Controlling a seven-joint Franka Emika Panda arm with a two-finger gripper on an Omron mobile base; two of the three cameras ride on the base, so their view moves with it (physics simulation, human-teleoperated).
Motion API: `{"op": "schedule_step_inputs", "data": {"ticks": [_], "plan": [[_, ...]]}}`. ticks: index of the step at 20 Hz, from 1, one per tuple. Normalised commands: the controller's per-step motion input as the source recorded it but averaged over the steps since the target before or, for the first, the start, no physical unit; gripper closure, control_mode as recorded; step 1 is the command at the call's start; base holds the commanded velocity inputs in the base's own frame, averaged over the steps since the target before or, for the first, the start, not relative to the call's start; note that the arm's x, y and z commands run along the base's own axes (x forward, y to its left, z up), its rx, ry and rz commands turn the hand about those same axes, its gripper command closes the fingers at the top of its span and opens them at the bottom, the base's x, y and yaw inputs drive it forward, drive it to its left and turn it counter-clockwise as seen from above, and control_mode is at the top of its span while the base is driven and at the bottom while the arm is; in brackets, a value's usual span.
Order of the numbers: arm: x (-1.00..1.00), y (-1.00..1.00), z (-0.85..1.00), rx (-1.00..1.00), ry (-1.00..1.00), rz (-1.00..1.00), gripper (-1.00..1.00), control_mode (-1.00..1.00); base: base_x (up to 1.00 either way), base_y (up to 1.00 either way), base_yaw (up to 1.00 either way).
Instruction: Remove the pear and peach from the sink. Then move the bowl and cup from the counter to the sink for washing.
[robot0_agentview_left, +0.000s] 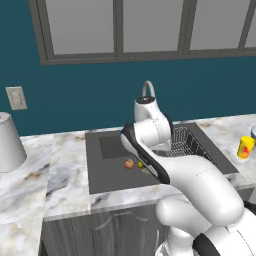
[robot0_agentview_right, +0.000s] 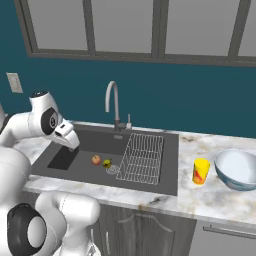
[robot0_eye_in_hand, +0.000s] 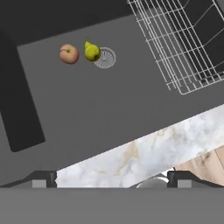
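Observation:
The peach (robot0_eye_in_hand: 69, 54) and the pear (robot0_eye_in_hand: 92, 51) lie side by side on the floor of the dark sink (robot0_eye_in_hand: 87, 109), next to the round drain (robot0_eye_in_hand: 105, 57). Both fruits also appear mid-sink, the peach (robot0_agentview_right: 96, 160) left of the pear (robot0_agentview_right: 107, 163). My gripper (robot0_eye_in_hand: 113, 179) hangs open and empty well above the sink's front left part, apart from both fruits; its white hand (robot0_agentview_right: 67, 136) points down. The yellow cup (robot0_agentview_right: 201, 171) and the pale bowl (robot0_agentview_right: 237, 169) stand on the marble counter (robot0_agentview_right: 200, 200) right of the sink.
A wire rack (robot0_agentview_right: 142, 157) fills the sink's right side, and a curved faucet (robot0_agentview_right: 115, 102) rises behind it. A large grey-white upturned vessel (robot0_agentview_left: 7, 142) stands on the counter far to the left. My own arm hides part of the sink in the left base view.

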Motion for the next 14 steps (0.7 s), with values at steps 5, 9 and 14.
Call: {"op": "schedule_step_inputs", "data": {"ticks": [5,9,14], "plan": [[0.06,-0.01,-0.11,0.01,-0.04,0.0,-1.0,-1.0,0.0,0.0,0.0],[0.14,-0.01,-0.1,0.04,0.0,0.0,-1.0,-1.0,0.0,0.0,0.0],[0.15,-0.03,-0.08,0.07,0.0,0.0,-1.0,-1.0,0.0,0.0,0.0]]}}
